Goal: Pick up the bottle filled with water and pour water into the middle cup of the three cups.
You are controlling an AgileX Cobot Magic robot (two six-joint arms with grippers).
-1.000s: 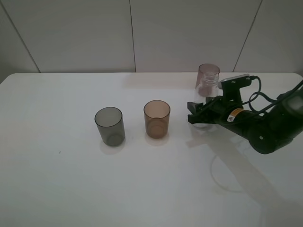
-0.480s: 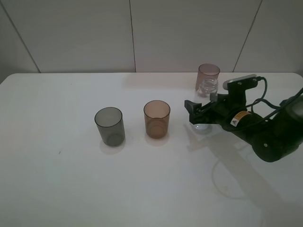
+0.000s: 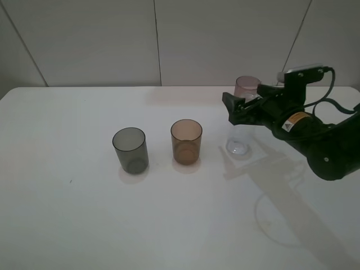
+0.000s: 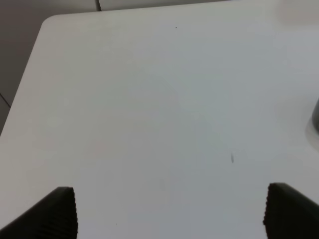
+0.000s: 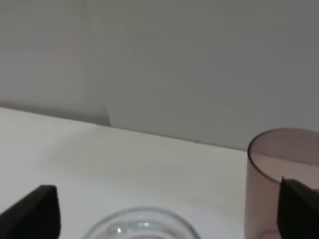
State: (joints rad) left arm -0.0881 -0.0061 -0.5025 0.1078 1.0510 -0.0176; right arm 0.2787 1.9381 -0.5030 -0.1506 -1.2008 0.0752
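The clear bottle (image 3: 238, 142) stands on the table right of the amber-brown middle cup (image 3: 186, 141). The smoky grey cup (image 3: 130, 149) is on the left. The pinkish-mauve cup (image 3: 246, 86) stands behind the bottle, partly hidden by my right gripper (image 3: 239, 109). That gripper is open and hovers at the bottle's top. In the right wrist view the bottle's mouth (image 5: 142, 225) lies low between the wide-apart fingertips of the right gripper (image 5: 167, 211), with the pink cup (image 5: 281, 172) beyond. My left gripper (image 4: 174, 211) is open over bare table and is out of the high view.
The white table (image 3: 67, 225) ends at a pale panelled wall (image 3: 84, 39) at the back. The grey cup's edge (image 4: 315, 117) shows at the side of the left wrist view. The right arm (image 3: 326, 146) reaches in from the right.
My right gripper has risen from around the bottle's lower body to the level of its top. The bottle still stands on the table. The cups have not moved.
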